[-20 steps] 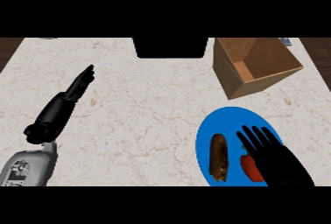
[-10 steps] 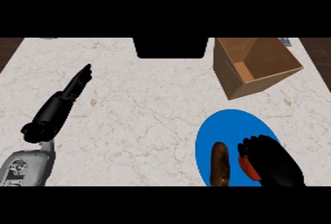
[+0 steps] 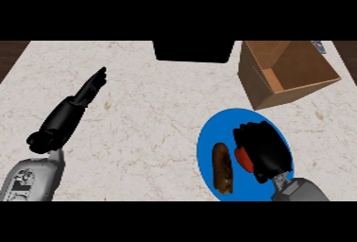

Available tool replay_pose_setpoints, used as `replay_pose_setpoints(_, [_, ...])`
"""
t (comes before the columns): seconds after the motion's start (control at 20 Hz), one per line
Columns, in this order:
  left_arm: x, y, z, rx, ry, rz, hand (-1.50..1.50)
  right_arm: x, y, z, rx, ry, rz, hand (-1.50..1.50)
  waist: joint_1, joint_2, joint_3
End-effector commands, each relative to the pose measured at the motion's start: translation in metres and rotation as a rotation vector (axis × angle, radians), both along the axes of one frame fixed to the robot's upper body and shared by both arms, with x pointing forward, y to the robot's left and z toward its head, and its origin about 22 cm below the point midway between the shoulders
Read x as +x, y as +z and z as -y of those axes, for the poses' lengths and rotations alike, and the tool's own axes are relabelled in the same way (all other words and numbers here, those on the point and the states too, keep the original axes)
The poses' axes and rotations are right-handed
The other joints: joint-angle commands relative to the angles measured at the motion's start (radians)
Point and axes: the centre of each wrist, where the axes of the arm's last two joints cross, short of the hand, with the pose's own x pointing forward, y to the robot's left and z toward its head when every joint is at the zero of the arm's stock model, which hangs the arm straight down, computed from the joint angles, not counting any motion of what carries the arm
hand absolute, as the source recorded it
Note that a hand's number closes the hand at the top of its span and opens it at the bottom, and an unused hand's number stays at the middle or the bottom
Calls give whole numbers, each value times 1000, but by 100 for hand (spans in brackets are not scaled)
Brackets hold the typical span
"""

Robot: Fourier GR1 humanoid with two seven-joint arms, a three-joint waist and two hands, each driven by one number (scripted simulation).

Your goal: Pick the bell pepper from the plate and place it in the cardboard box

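Your right hand point(image 3: 261, 149) sits over the blue plate point(image 3: 222, 124) at lower right, fingers curled around the bell pepper point(image 3: 242, 158), apparently to lift it toward the cardboard box point(image 3: 286, 71) at upper right. Your left hand point(image 3: 73, 111) rests at left, fingers straight and together, out of the way

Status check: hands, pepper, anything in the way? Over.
Right hand curled on pepper, on plate. Left hand open at left. Brown item beside pepper; nothing between plate and box.
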Motion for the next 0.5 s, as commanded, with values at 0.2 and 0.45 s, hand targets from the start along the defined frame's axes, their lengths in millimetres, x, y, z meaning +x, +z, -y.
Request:
replay_pose_setpoints(0.2, [10, 10, 26, -7, -87, 30, 0, 77, 56, -83, 249, -282, 105, 150, 94, 29, 8])
replay_pose_setpoints(0.45, [15, 9, 30, 4, -81, 27, 0, 121, 113, -121, 159, -319, 262, 150, 80, 20, 5])
